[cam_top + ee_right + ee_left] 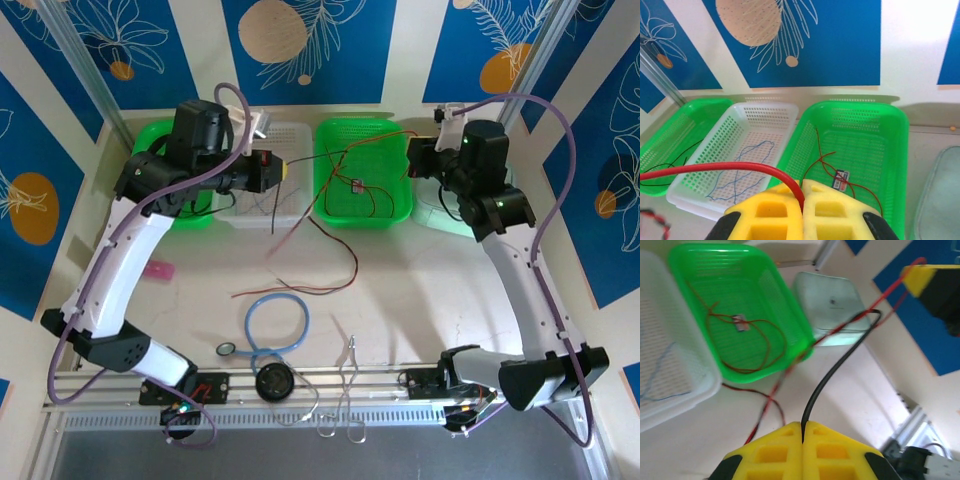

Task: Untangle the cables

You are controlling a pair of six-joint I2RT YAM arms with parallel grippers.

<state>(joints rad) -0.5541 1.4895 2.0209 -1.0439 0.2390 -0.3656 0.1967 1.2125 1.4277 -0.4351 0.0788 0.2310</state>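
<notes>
- The left gripper (pixel 803 427) has its yellow fingers pressed together on a black cable (pixel 830 375), which rises from the fingertips and bends over near a pale lidded box (pixel 830 305)
- The right gripper (pixel 802 194) is likewise clamped, pinching a red cable (pixel 730 167) that leaves its fingertips and runs off to the left, above the baskets
- Seen from above, both grippers are raised over the row of baskets at the far side of the table (pixel 420 290), with thin cable stretched between them
- The right-hand green basket (pixel 855 107) holds a loose red wire (pixel 827 162) with a small tag on it
- The white basket (pixel 760 107) in the middle holds a bluish wire (pixel 755 155)
- The left-hand green basket (pixel 670 125) holds a black wire (pixel 660 167)
- More red and dark strands (pixel 354 268) trail across the table in front of the baskets, apart from the light-blue tube loop (pixel 277 322) nearer the arm bases
</notes>
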